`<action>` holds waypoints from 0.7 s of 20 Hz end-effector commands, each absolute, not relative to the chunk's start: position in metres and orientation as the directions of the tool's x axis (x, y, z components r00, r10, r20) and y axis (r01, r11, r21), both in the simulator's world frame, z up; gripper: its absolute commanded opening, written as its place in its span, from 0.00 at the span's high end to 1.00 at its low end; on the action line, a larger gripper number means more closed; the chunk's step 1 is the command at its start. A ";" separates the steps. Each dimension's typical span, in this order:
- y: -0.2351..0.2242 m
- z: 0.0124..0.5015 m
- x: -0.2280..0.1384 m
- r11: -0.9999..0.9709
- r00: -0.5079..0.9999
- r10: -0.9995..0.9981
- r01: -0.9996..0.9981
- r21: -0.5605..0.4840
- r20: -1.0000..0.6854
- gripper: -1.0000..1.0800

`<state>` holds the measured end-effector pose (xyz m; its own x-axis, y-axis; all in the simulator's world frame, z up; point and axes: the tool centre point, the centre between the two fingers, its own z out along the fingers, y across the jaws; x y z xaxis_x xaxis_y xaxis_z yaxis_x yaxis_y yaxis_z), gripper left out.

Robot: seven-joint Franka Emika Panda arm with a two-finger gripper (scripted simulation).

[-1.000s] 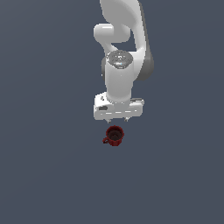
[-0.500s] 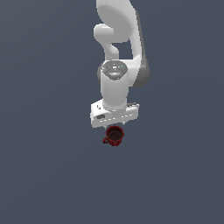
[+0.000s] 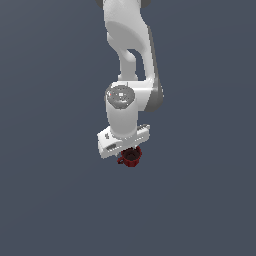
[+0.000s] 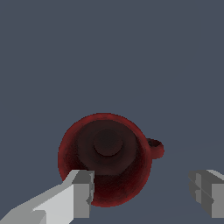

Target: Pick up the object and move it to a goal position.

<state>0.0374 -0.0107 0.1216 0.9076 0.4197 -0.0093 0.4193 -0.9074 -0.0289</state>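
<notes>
The fingers (image 4: 142,194) are spread wide and hold nothing, poised directly above the upright dark red mug (image 4: 106,156) on the grey counter (image 3: 50,200). One pad overlaps the rim, so centre over the mug, clear of its handle (image 4: 156,148), before descending.

Place: a bare simulated test scene, not a real room of any kind.
Ground (image 3: 45,200): one flat slate-grey surface filling every edge, with no seams, walls or horizon.
Lighting: even and soft, with hardly any shadow under things.
Robot arm (image 3: 127,60): smooth white shells with grey joints, rendered plain and unmarked.
Mug (image 4: 105,157): dark red, blocky shading, grainy texture typical of a computer render.
Furnishings: only the arm and the mug to see.
</notes>
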 end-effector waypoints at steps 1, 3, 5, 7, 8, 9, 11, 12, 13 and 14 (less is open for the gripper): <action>-0.015 0.115 0.040 -0.890 0.890 0.455 0.455 -0.032 -0.010 0.19; -0.018 0.111 0.042 -0.879 0.879 0.476 0.475 -0.035 -0.011 0.19; -0.020 0.108 0.043 -0.870 0.870 0.492 0.492 -0.037 -0.011 0.19; -0.021 0.106 0.044 -0.863 0.863 0.504 0.504 -0.038 -0.012 0.19; -0.022 0.105 0.045 -0.860 0.861 0.509 0.508 -0.039 -0.012 0.19; -0.023 0.104 0.045 -0.858 0.859 0.512 0.512 -0.039 -0.012 0.19; -0.023 0.103 0.045 -0.856 0.856 0.516 0.516 -0.040 -0.012 0.19; -0.023 0.103 0.045 -0.856 0.856 0.517 0.516 -0.040 -0.012 0.19; -0.023 0.104 0.045 -0.858 0.858 0.513 0.512 -0.040 -0.012 0.19; -0.023 0.103 0.045 -0.858 0.858 0.513 0.512 -0.040 -0.012 0.19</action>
